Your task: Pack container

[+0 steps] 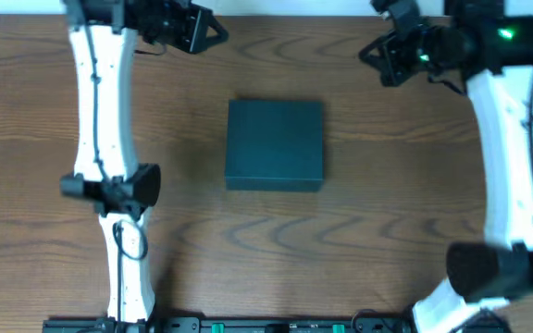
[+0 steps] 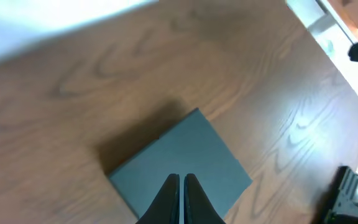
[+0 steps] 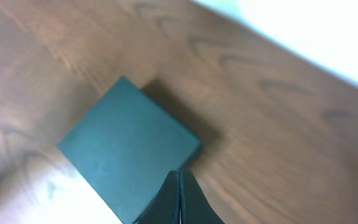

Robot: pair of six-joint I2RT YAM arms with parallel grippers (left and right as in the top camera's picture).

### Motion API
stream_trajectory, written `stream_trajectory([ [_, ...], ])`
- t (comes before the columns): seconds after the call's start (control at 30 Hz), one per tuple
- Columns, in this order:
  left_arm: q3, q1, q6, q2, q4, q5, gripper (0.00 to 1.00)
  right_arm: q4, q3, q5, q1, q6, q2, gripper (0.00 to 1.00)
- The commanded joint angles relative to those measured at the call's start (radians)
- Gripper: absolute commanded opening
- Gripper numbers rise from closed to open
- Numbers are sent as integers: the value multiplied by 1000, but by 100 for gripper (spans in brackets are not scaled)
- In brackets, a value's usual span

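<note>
At the near edge of the brown wood-grain table (image 1: 387, 185) stand the bases of two white-and-black robot arms, one on the left (image 1: 100, 185) and one on the right (image 1: 507, 185). Both reach away toward the far side.

Past the bases, at about the middle of the table and between the two arms, lies the single container (image 1: 276, 143). It is a dark teal-black, matte, roughly square cardboard box. Its top lies flat and shut, it sits flat on the wood, and nothing rests on it. Neither arm touches it.

Farther off, near the far edge, are the two grippers, both well apart from the box. The left gripper (image 1: 218, 35) points inward from the far left. In its own wrist view its two black fingers (image 2: 180, 180) are pressed almost together, with only a thin slit between them and nothing in it. The box (image 2: 185, 149) shows below and beyond the tips.

The right gripper (image 1: 364, 51) points inward from the far right. Its two fingers (image 3: 179, 177) meet in a closed point with nothing held. In that view the box (image 3: 126, 143) lies on the wood beneath and beyond the tips, with one corner turned toward the far side.
</note>
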Motion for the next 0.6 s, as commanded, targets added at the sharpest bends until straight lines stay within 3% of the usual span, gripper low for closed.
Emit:
stream_trajectory([
  [0.0, 26, 3, 17, -107, -27, -66, 6, 23, 16, 91, 7, -49, -65, 2],
  [0.13, 26, -10, -40, -174, 215, -60, 6, 215, 16, 91, 7, -58, -103, 7],
  [0.27, 26, -34, -143, -198, 438, -117, 6, 394, 16, 90, 8, -50, -106, 2],
  [0.43, -25, -39, -146, -262, 307, -200, 6, 338, -6, 89, 6, -50, -138, 1],
  [0.57, -264, -37, -116, -434, 287, -316, 6, 374, -177, 92, -3, -64, -306, 2],
])
